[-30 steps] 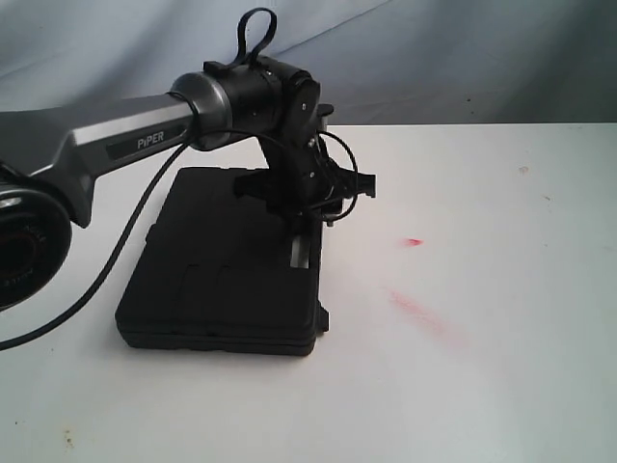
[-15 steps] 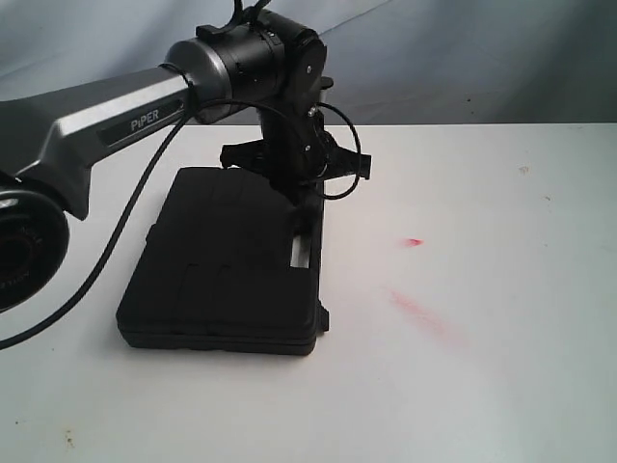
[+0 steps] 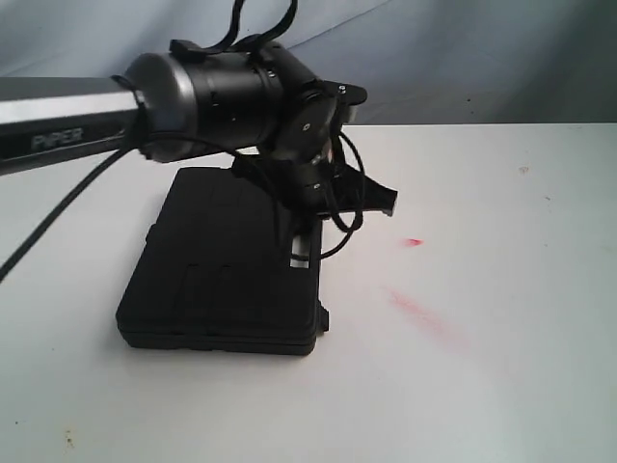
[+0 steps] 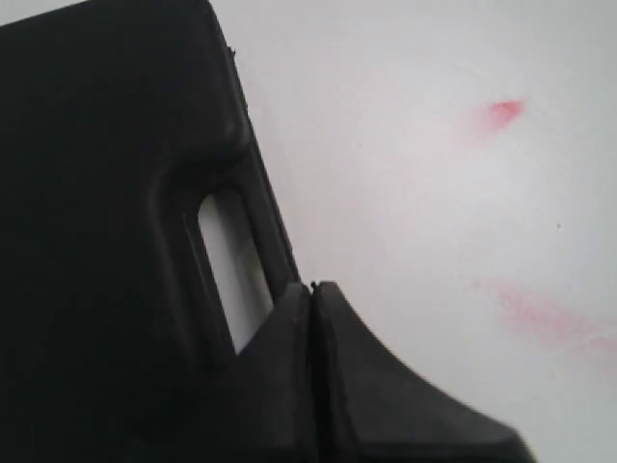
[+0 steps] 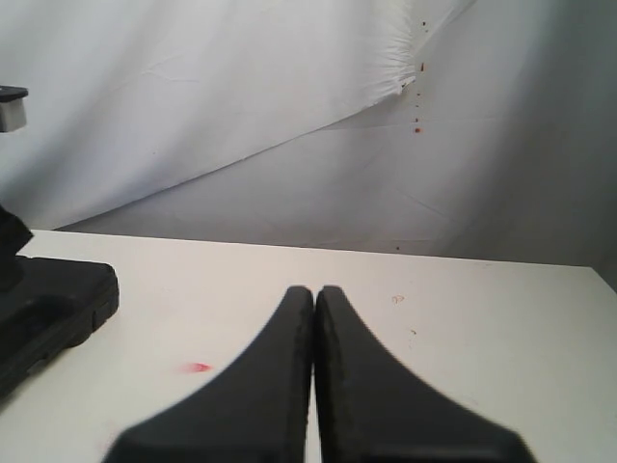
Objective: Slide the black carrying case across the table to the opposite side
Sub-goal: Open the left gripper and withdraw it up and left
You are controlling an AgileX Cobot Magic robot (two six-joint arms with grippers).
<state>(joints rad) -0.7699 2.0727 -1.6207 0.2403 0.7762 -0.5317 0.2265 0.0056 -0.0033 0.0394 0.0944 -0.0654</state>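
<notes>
The black case [image 3: 227, 260] lies flat on the white table [image 3: 501, 386], left of centre in the exterior view. Its long axis seems to run from near to far, and its handle slot [image 4: 229, 260] edge faces the red smears [image 3: 424, 313]. It looks like rigid moulded plastic, probably light enough to glide on the smooth top. A low push near the middle of an edge, or a hook through the slot, should keep it from swivelling. The left claw [image 4: 311, 289] is pressed fully closed and grips nothing. Its tips sit at the handle bar, though I cannot tell whether they touch it. The right claw [image 5: 314, 291], equally closed and empty, hangs well apart from the case.
</notes>
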